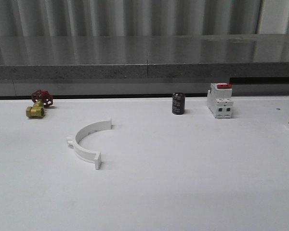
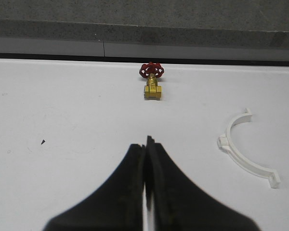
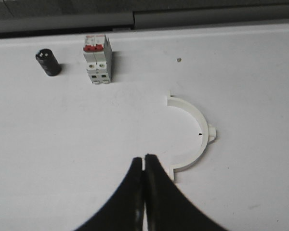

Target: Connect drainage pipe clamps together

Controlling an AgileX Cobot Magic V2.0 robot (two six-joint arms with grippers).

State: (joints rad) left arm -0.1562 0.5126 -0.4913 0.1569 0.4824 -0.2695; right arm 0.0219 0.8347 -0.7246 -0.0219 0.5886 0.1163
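**Two clamp halves lie apart, right arm moving**

White desk (image 1: pixel 183 192) stretches out under a grey ledge, with a few loose parts scattered over it. One half-ring clamp (image 1: pixel 89 140) rests flat at about 9 o'clock from the desk's middle in the front view; a brass valve with a red handwheel (image 1: pixel 38 103) sits beyond it toward 10 o'clock. The second half-ring clamp (image 3: pixel 192 134) lies flat near the right gripper (image 3: pixel 144 161), with a white breaker (image 3: pixel 98 58) and a small black cylinder (image 3: pixel 48 62) well beyond it.

Both halves look like thin, stiff, light plastic, probably smooth enough to skid on the desk when nudged. The middle of each arc, near its small outer lug, seems the safest place to pinch across the band; the end tabs should stay free for mating.

The left gripper (image 2: pixel 145 144) hangs above bare desk, its fingers pressed together and empty, with the first clamp off to its side. The right gripper's fingers are likewise closed on nothing, tips high above the desk.
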